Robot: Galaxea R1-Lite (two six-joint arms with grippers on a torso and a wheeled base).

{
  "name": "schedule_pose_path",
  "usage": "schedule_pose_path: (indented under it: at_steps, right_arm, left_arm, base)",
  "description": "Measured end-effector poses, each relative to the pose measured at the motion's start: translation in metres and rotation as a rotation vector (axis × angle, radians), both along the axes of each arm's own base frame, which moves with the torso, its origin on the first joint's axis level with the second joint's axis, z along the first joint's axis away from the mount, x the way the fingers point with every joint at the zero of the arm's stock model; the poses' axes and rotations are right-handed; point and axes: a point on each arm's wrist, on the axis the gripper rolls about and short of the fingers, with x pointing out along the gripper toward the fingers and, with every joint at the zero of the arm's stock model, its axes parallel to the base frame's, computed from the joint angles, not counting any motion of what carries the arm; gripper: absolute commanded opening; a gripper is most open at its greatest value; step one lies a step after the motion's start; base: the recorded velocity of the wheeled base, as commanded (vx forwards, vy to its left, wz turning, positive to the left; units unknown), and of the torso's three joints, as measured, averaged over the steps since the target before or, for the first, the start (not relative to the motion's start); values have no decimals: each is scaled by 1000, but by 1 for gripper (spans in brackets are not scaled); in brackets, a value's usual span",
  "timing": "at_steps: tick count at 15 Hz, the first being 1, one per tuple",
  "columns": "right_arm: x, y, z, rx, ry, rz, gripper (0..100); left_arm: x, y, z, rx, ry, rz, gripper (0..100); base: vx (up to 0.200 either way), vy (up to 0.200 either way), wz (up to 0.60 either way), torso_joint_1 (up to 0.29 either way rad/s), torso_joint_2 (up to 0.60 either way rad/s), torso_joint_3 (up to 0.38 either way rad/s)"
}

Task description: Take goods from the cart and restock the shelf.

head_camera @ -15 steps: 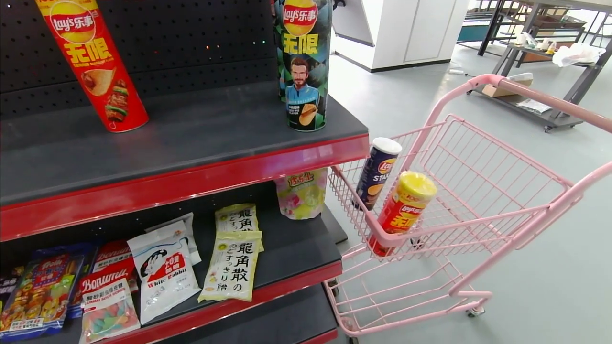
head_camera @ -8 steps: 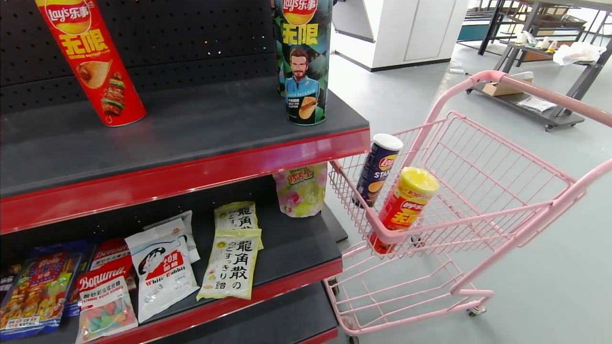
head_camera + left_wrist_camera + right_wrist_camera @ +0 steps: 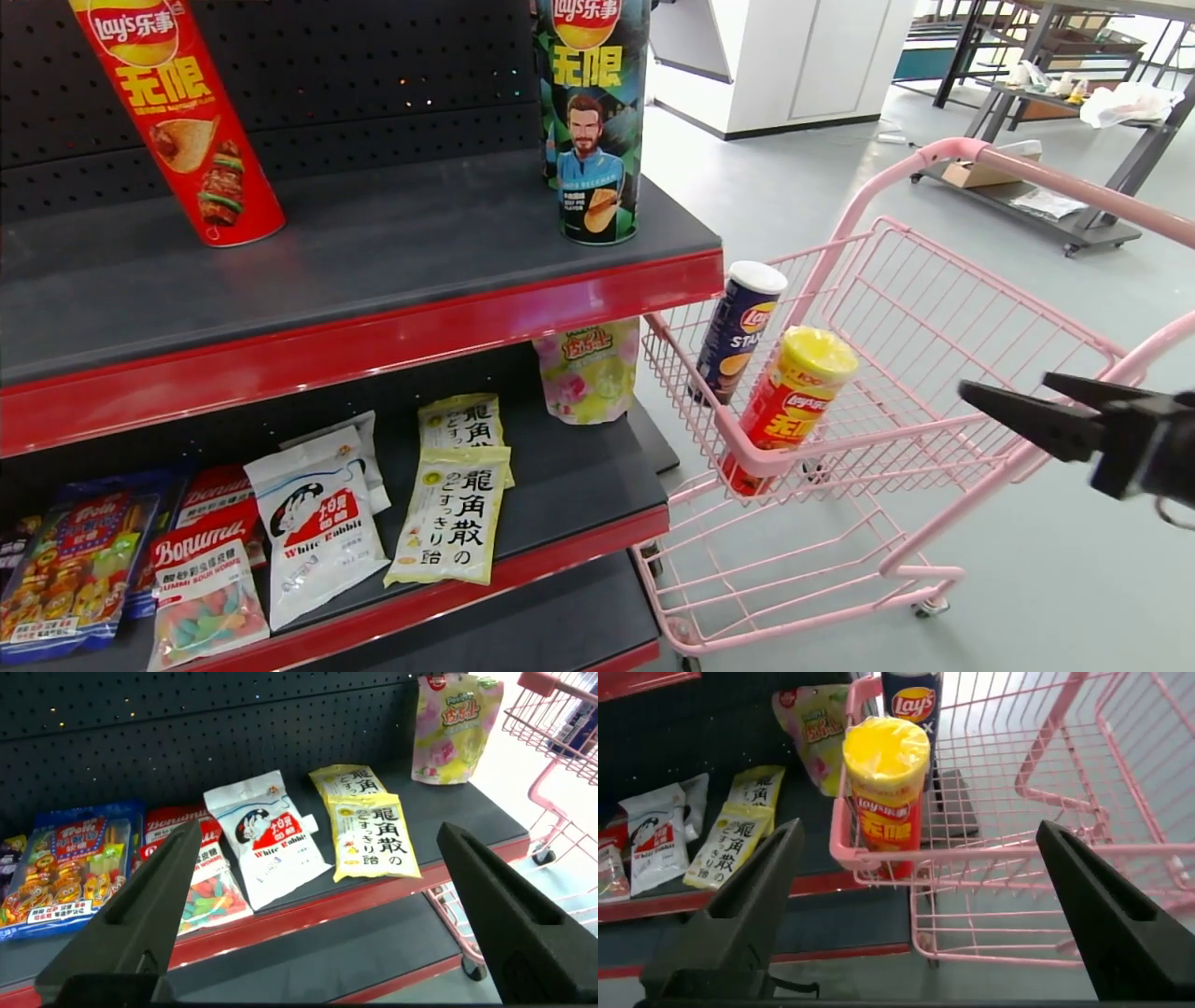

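Right end effector [image 3: 1004,383] hangs wide open and empty by the pink cart [image 3: 1064,189], pointed at the red can [image 3: 789,401] standing in the basket corner next to a dark blue can [image 3: 738,327]. Left end effector [image 3: 320,829] is wide open too, nothing in it, facing the snack bags [image 3: 271,840] on the lower shelf [image 3: 467,812].

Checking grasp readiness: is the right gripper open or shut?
Open: the right gripper has its fingers wide apart, holding nothing; the right wrist view shows the red can in the cart between them.
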Motion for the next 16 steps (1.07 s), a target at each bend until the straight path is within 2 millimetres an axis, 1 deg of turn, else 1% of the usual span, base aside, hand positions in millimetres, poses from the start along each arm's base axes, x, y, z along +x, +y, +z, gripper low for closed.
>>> schedule_pose_path:
  at_steps: [1,3,5,8,16]
  right_arm:
    - [25,6,-9,1,15,17,100]
    - [64,18,-29,4,53,55,100]
    - [86,27,-46,3,106,75,100]
    - [104,37,-62,17,172,91,100]
    - [142,51,-78,64,197,92,100]
  left_arm:
    - [0,0,0,0,0,0,100]
    - [0,0,0,1,0,0,100]
    - [0,0,0,1,0,0,100]
    - [0,0,0,1,-1,1,100]
    - [0,0,0,1,-1,0,100]
  base:
    - [0,0,0,0,0,0]
    - [0,0,0,0,0,0]
    - [0,0,0,0,0,0]
    - [0,0,0,0,0,0]
    - [0,0,0,0,0,0]
